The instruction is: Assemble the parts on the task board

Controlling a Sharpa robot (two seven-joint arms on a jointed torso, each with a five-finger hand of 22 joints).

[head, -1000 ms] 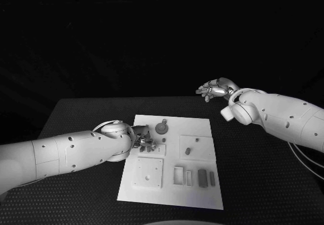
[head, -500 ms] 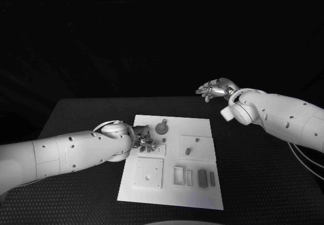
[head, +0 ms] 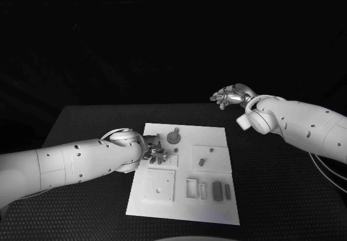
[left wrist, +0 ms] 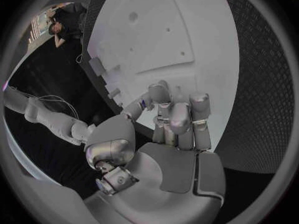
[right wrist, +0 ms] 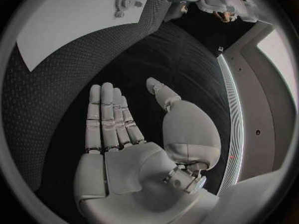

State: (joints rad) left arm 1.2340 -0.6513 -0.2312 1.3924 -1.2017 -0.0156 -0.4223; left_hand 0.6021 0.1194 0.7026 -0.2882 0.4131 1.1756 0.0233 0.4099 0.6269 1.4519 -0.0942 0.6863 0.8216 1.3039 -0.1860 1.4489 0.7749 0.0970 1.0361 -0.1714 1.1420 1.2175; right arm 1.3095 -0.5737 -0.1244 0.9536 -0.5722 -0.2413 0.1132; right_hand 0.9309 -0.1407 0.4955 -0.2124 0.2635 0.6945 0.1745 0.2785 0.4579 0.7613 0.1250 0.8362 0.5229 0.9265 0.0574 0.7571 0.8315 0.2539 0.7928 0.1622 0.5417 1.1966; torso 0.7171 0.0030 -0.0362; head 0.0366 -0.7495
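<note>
Working at the far left part of the white task board (head: 209,201), where the left hand (head: 154,150) hangs low over a small raised square block, fingers curled downward around what looks like a small dark part (head: 153,159); cannot tell from either the head view or the left wrist view whether that piece is truly pinched or merely touched, since the bunched fingers (left wrist: 179,117) hide their tips. Just beyond, lying flat on the board: a round gear-like part (head: 173,136). Further along, a small dark peg (head: 201,161) on a square plate, and near the front edge a row of slim slots and bars (head: 216,190). Held well apart from all this, raised beyond the table's far right corner: the right hand (head: 230,95), flat, fingers straight and together, empty. Judged an early seating step, most parts unplaced. Next: pressing straight down, squarely aligned.
</note>
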